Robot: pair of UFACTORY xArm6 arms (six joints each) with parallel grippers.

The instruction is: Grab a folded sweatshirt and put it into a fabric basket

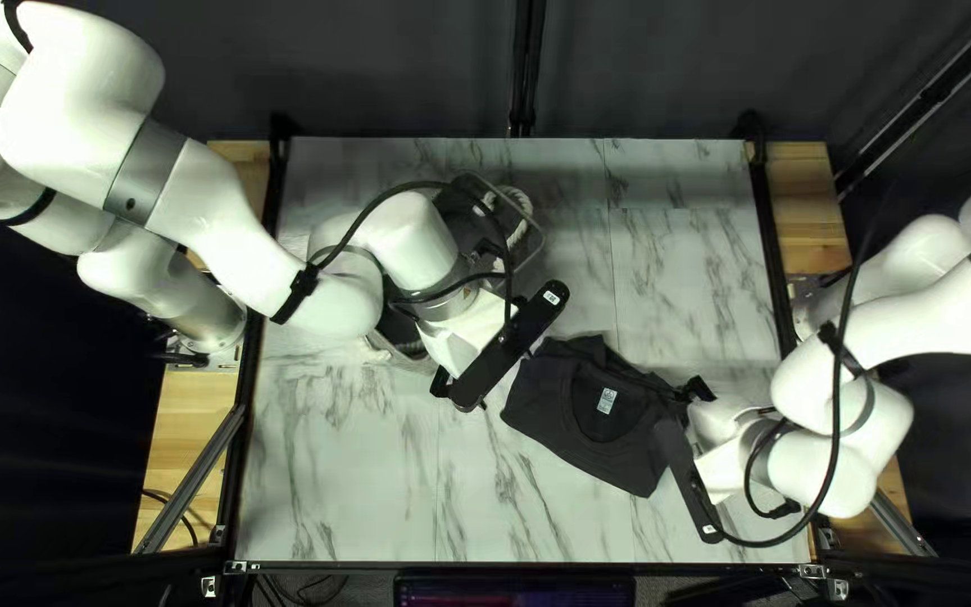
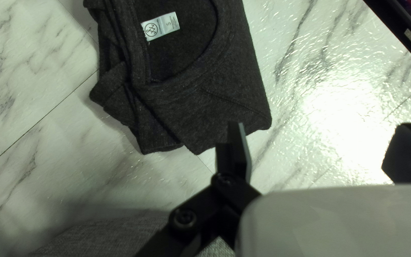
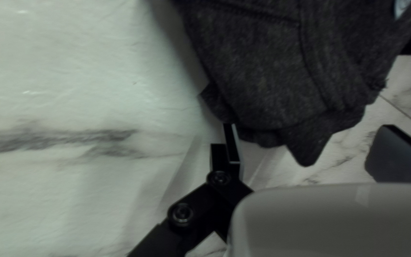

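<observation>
Basket (image 1: 540,241) first: it sits toward the far side of the table (image 1: 339,483), left of middle in the top left view, with a pale rope handle (image 1: 518,199) by its rim. My left arm (image 1: 210,202) crosses over it and hides most of the opening. The bit of inside I can see is dark, so I can't tell what's in there.

Sweatshirt (image 1: 553,410) is folded on the marble-look tabletop, collar and label (image 1: 607,400) facing up, nearer the viewer and to the right of the basket. There's tabletop between it and the near edge, plus a wide stretch to its left and more beyond it toward the far right corner. Tighter spot is by the right edge, where my right arm reaches in.

Left gripper (image 1: 508,346) is spread wide, holding nothing, with the shirt lying ahead of one finger. Right gripper (image 1: 690,478) is wide open too, nothing gripped; the shirt's edge is just ahead of it. Can't tell if that finger (image 3: 233,147) brushes the cloth.
</observation>
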